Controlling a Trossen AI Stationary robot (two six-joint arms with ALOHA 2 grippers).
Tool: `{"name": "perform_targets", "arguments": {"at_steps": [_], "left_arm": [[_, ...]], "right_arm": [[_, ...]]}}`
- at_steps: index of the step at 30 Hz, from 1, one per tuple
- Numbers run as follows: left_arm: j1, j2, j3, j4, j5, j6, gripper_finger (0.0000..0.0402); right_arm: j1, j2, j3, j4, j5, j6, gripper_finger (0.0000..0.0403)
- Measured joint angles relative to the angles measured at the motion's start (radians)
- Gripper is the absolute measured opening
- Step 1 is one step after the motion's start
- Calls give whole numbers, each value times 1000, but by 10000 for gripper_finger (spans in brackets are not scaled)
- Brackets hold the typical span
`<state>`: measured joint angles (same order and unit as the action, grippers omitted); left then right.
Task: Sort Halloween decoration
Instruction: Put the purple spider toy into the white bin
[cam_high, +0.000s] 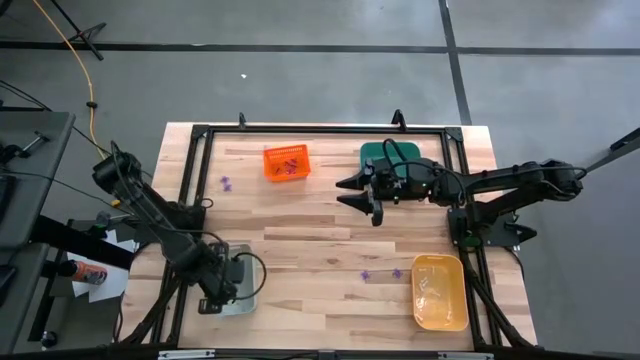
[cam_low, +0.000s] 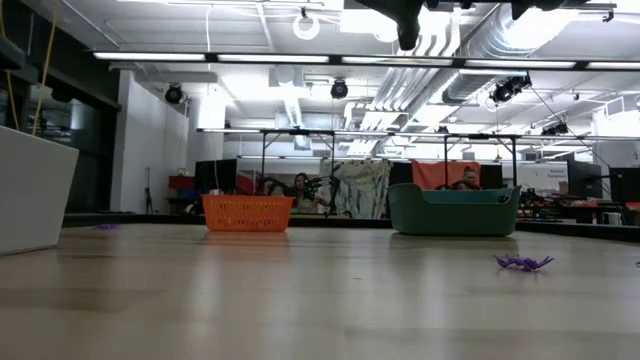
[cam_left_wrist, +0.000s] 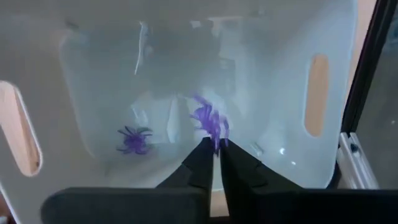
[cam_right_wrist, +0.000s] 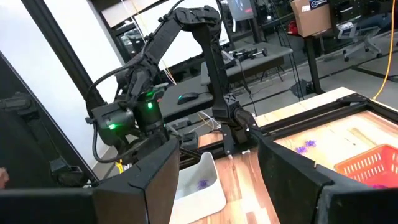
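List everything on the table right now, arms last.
orange basket: 1, orange, far side left of centre, purple bits inside
green bin: 1, green, far side, partly under right arm
yellow bin: 1, yellow, near right corner
clear bin: 1, clear, near left
loose trinkets: 4, purple; two far left, two beside yellow bin
binned trinket: 1, purple, clear bin floor
held trinket: 1, purple, at left fingertips
left gripper: over clear bin, pinching
right gripper: open, empty, mid-table

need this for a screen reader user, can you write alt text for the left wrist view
The left gripper hangs inside a clear plastic bin, its dark fingers nearly shut on a small purple spider trinket at their tips. A second purple spider lies on the bin floor beside it.
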<state>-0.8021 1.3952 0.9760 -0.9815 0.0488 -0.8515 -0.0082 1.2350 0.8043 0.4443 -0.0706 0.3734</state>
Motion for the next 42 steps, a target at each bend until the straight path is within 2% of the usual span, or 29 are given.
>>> {"name": "perform_targets", "arguments": {"at_steps": [7, 15, 17, 20, 23, 26, 28, 31, 33, 36, 39, 42], "left_arm": [[41, -82, 0, -21, 47, -63, 85], [167, -250, 0, -97, 16, -10, 153], [211, -293, 0, -67, -44, 11, 163], [291, -360, 0, 45, -195, 62, 171], [390, -420, 0, 161, -324, 179, 172], [505, -453, 0, 252, -395, 319, 172], [577, -468, -8, 333, -413, 405, 172], [672, -506, -93, 529, -387, 501, 172], [728, -526, -179, 701, -334, 513, 172], [798, -548, -310, 883, -275, 495, 172], [852, -547, -397, 977, -268, 450, 172], [880, -538, -428, 1027, -268, 438, 172]], "right_arm": [[0, 0, 0, -20, 0, -21, 213], [0, 0, 0, -32, 0, -34, 213], [0, 0, 0, -25, 0, -32, 213], [0, 0, 0, 4, -34, 5, 213], [0, 0, 0, 25, -99, 35, 213], [5, 0, 6, 11, -114, 38, 213], [14, 0, 49, -110, -114, 31, 213], [41, 15, 176, -443, -99, -24, 213], [67, 41, 267, -686, -93, -59, 213], [108, 87, 368, -953, -78, -39, 213], [151, 127, 392, -1085, -72, 78, 213], [196, 173, 392, -1154, -72, 198, 213]]}}
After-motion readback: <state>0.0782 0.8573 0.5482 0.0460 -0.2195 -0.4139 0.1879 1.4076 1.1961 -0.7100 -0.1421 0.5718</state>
